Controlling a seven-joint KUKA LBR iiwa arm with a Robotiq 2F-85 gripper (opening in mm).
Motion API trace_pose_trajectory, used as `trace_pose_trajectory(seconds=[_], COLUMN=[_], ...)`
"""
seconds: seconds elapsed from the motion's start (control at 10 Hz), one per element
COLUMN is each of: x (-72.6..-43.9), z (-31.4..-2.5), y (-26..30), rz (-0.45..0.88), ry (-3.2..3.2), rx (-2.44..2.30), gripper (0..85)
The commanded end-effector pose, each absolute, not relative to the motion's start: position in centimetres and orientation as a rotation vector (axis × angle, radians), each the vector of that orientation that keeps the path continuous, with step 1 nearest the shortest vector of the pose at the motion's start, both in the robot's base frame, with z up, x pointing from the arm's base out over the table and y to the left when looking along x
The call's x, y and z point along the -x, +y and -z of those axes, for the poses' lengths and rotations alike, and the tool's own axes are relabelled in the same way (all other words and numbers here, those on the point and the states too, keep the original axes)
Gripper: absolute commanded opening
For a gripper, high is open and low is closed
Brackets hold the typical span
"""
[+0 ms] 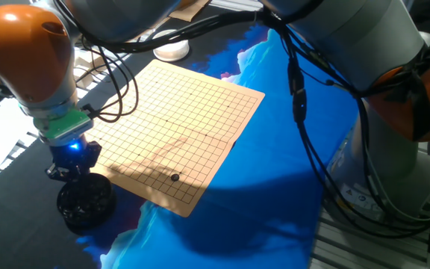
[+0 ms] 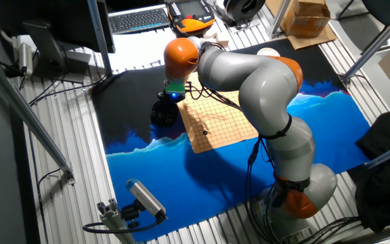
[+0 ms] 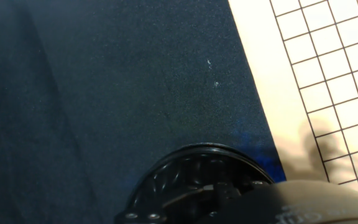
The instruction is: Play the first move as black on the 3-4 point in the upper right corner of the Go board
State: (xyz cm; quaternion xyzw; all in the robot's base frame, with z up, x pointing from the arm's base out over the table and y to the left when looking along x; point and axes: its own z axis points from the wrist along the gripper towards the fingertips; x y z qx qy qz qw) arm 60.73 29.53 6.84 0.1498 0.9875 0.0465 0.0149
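Black stone sitting on the board, claw off by the bowl

One small round glossy black stone [image 1: 175, 178] sits on a grid crossing near the close corner of the pale wooden Go board [image 1: 178, 127]. The black two-finger claw [image 1: 72, 168] hangs well apart to its left, right over the big round black bowl of stones [image 1: 85, 202]. Can't tell if the fingers are spread or clenched. No readable writing anywhere.
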Motion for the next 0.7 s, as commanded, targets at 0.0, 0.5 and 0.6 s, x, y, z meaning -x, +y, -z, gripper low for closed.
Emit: trace_pose_trajectory(seconds=[0.0, 0.5, 0.6], x=[-60.7, -60.2, -60.0], z=[-6.9, -7.9, -8.1], y=[29.5, 29.3, 29.4], rz=[-0.144, -0.157, -0.148], ry=[3.074, 3.104, 3.108], rx=[-0.461, -0.407, -0.400], gripper=[17.0, 0.0, 0.0])
